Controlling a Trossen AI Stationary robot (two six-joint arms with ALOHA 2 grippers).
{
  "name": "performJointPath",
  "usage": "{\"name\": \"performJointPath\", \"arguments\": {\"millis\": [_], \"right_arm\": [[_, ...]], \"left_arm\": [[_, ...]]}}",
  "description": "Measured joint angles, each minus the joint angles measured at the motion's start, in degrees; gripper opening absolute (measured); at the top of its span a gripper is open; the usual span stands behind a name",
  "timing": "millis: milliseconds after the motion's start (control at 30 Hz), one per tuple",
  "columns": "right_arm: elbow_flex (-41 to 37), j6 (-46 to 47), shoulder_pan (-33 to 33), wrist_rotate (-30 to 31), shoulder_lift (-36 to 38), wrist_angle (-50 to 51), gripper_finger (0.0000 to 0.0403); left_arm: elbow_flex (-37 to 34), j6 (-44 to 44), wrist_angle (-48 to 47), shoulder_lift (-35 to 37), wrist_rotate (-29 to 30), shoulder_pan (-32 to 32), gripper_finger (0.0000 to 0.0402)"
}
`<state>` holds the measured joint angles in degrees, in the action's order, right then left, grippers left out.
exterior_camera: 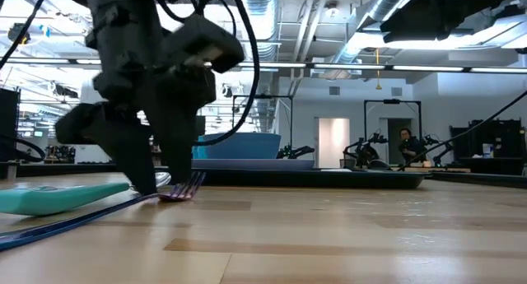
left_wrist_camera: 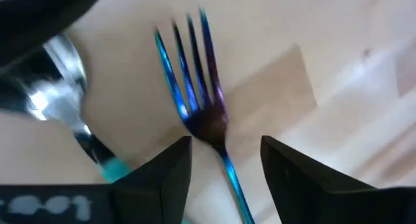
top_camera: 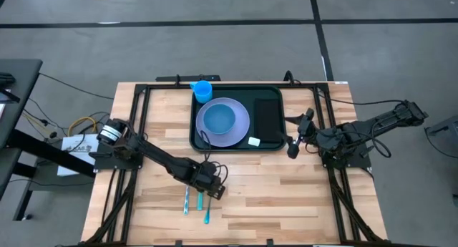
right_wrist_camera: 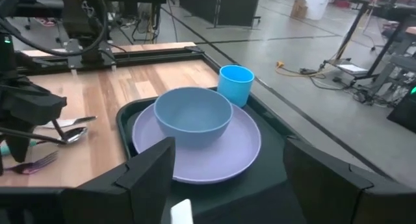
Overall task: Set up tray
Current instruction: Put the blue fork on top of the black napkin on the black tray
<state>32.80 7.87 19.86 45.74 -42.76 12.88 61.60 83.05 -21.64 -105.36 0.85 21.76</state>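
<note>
A fork (left_wrist_camera: 195, 74) with blue-purple tines lies flat on the wooden table, near its front middle (top_camera: 200, 200). My left gripper (left_wrist_camera: 224, 146) points down over it, open, one finger on each side of the fork's neck. A spoon (left_wrist_camera: 62, 87) with a teal handle lies on the table beside the fork. The dark tray (top_camera: 236, 149) sits at the far middle. It holds a lilac plate (top_camera: 240, 132) with a blue bowl (top_camera: 218, 118) on it, a blue cup (top_camera: 202, 89) and a black napkin (top_camera: 268, 118). My right gripper (top_camera: 297, 132) hovers open by the tray's right rim.
Another teal-handled piece of cutlery (top_camera: 207, 217) lies just left of the spoon. A small white item (top_camera: 254, 141) lies in the tray by the plate. Black frame rails (top_camera: 136, 118) run along the table's left, right and far sides. Bare wood lies to the right of the cutlery.
</note>
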Motion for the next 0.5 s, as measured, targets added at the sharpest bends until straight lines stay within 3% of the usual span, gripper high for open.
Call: {"name": "performJointPath", "arguments": {"millis": [500], "right_arm": [[0.02, 0.79, 0.01, -2.49, -0.01, 0.02, 0.0275]], "left_arm": [[1.8, 3.53, -0.37, -3.39, 0.09, 1.89, 0.0204]]}}
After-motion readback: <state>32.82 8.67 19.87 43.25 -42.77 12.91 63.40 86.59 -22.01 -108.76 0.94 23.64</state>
